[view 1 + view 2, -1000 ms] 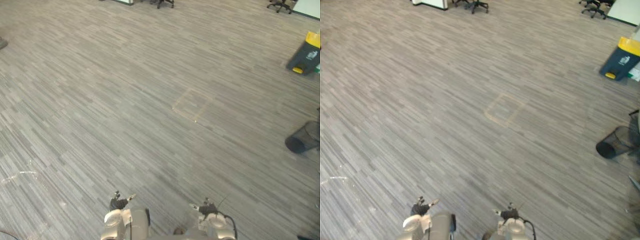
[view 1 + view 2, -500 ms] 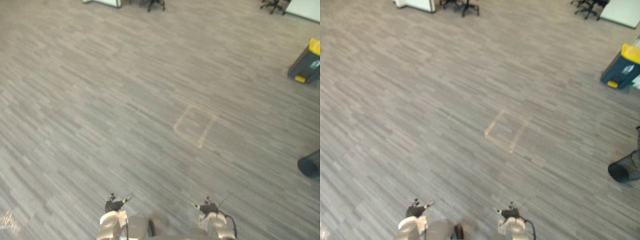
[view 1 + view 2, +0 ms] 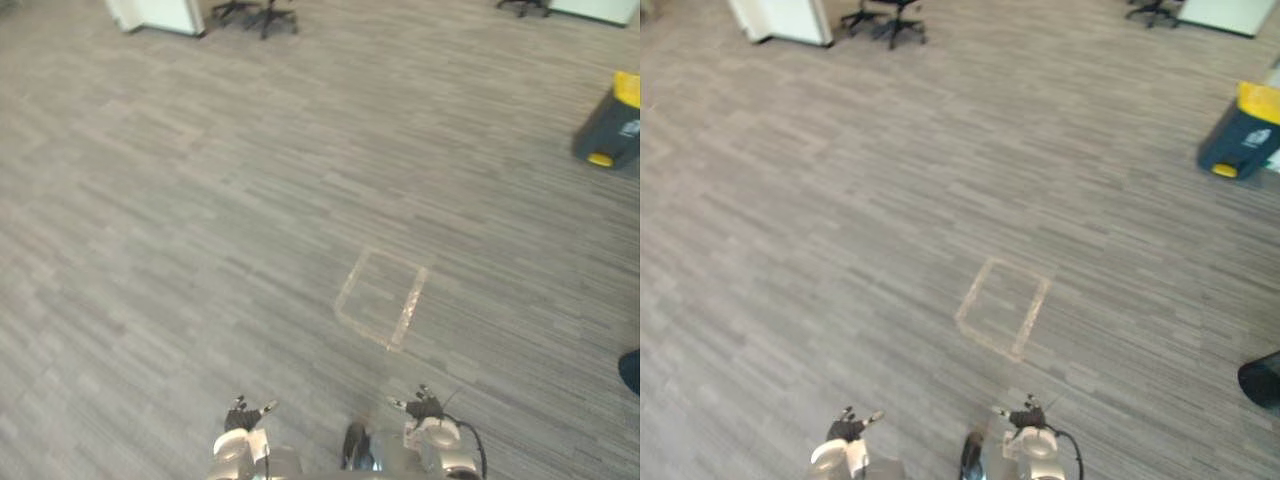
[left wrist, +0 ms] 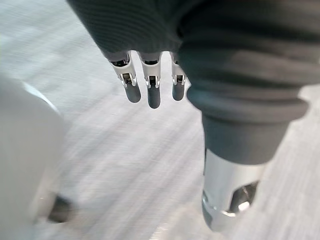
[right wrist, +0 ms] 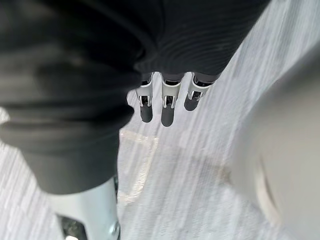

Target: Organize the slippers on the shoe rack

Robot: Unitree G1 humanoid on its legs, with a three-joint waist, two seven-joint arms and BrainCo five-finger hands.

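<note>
grey striped carpet floor [image 3: 200, 220] bears a pale tape rectangle [image 3: 410, 309] near the middle, a dark bin with a yellow lid [image 3: 610, 128] at the far right, and office chairs [image 3: 262, 12] beside a white cabinet [image 3: 155, 12] along the far edge.

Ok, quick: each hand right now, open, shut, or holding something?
Left hand: open, fingers straight, holding nothing.
Right hand: open, fingers straight, holding nothing.

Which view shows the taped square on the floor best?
The right eye view: the taped square lies whole, near centre. The left eye view has it whole too; the right wrist view catches one corner.
</note>
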